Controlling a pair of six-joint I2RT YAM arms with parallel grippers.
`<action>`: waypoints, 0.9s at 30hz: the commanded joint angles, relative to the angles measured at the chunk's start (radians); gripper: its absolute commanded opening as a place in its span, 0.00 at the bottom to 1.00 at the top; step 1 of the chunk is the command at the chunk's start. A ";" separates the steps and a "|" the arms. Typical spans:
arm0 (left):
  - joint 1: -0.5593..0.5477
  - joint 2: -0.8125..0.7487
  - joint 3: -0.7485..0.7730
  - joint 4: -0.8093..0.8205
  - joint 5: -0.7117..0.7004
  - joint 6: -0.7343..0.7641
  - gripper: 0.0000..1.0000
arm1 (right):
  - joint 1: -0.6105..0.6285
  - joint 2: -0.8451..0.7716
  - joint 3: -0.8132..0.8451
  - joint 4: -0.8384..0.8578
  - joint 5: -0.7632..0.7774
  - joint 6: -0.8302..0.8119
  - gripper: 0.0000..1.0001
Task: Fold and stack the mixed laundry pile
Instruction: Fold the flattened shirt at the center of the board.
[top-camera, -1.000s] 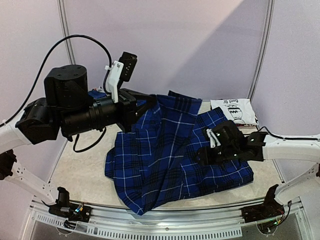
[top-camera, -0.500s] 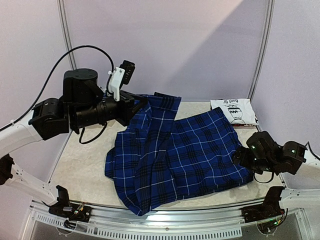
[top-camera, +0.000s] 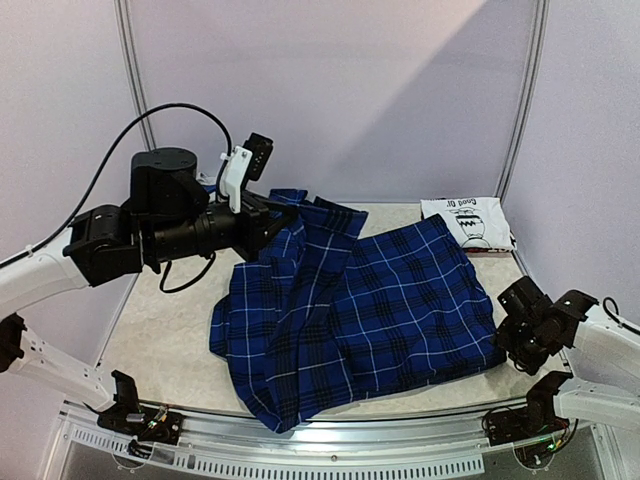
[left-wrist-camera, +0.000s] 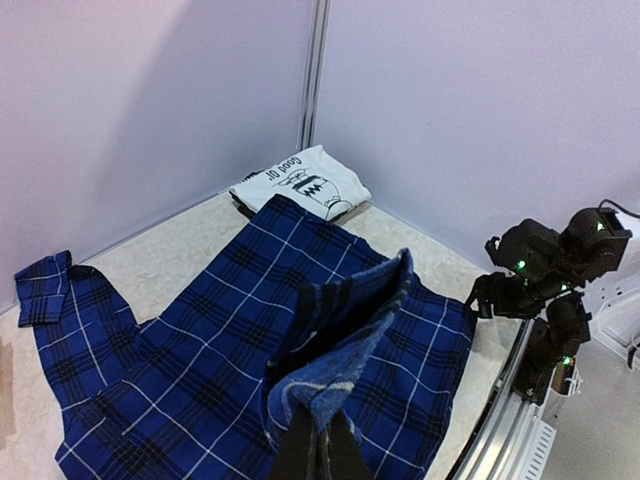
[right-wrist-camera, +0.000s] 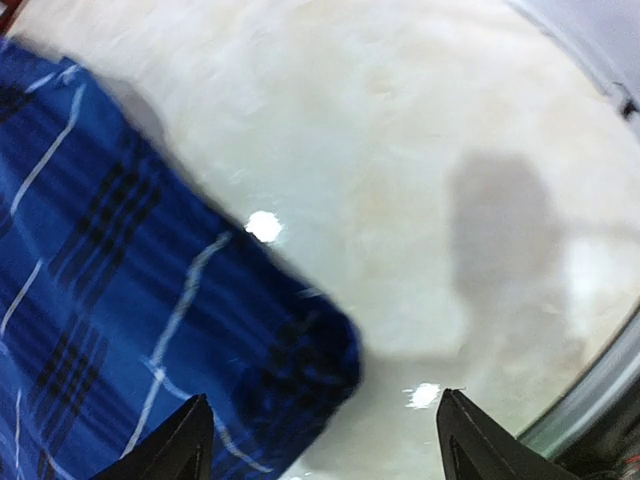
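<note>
Blurred and cropped edges
Right wrist view is smeared; the right gripper (right-wrist-camera: 320, 430) runs off the bottom edge. Plaid shirt (top-camera: 380, 300) folds hide the left gripper (top-camera: 272, 215) tips, upper left.

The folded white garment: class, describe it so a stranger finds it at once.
On the table, a big blue plaid shirt covers the middle. At the far right corner lies the folded white garment. It alone is pale, neatly folded, with dark print.

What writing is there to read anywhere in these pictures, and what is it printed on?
"Good": printed in dark letters on the white folded garment at the far right; the short word after it is too small to read.
Plaid shirt: no text visible.
Nothing else readable.
</note>
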 joint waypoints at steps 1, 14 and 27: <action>0.022 -0.031 -0.030 0.025 0.043 0.013 0.00 | -0.014 0.024 -0.014 0.115 -0.079 -0.059 0.75; 0.025 -0.081 -0.038 0.034 0.131 -0.002 0.00 | -0.023 0.094 -0.016 0.159 -0.073 -0.079 0.59; 0.024 -0.086 -0.044 0.038 0.128 0.002 0.00 | -0.093 0.358 0.068 0.206 -0.162 -0.228 0.22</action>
